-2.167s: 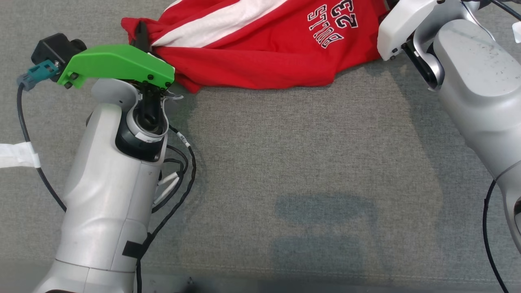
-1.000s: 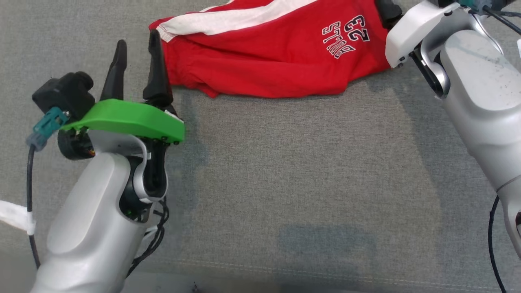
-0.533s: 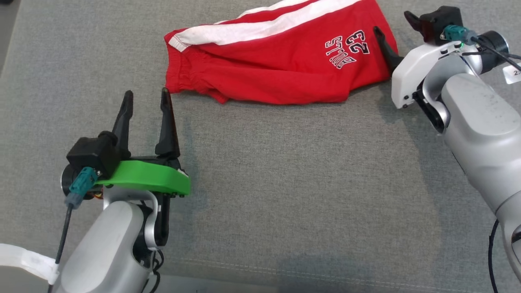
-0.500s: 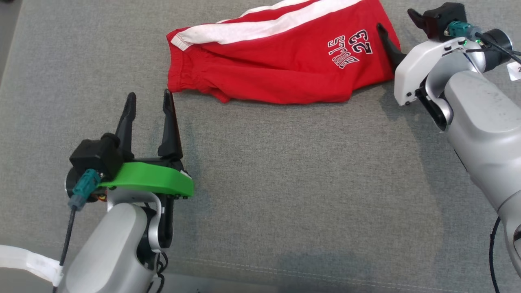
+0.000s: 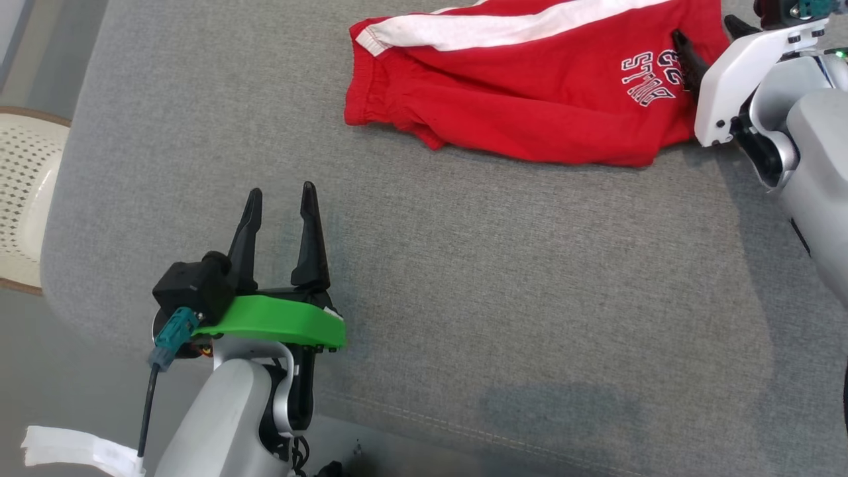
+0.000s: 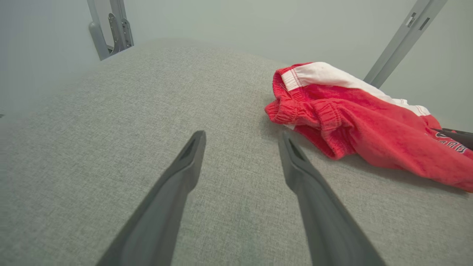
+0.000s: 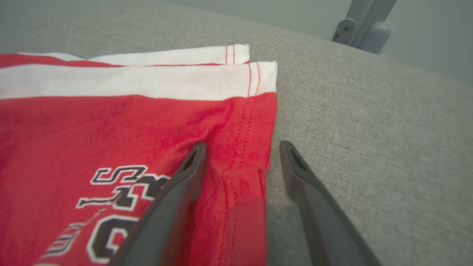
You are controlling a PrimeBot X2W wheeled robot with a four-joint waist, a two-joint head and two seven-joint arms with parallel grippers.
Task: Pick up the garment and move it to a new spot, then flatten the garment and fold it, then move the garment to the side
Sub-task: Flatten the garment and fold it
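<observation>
Your garment (image 5: 530, 99) — red shorts with a white side stripe — lies rumpled at the far side of the grey cushion (image 5: 503, 285), with nothing gripping it. Right gripper (image 5: 702, 30): fingers spread, straddling the hem edge at the printed end, one over cloth and one over bare cushion. Left gripper (image 5: 281, 195): fingers spread, empty, apart from the waistband end.

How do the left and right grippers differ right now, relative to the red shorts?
Left gripper hangs over bare grey cushion, apart from the red shorts; right gripper straddles the shorts' printed leg edge, one finger over fabric, the other over cushion. Left gripper sits on a green mount; right gripper sits on a white mount. Both are open and hold nothing.
</observation>
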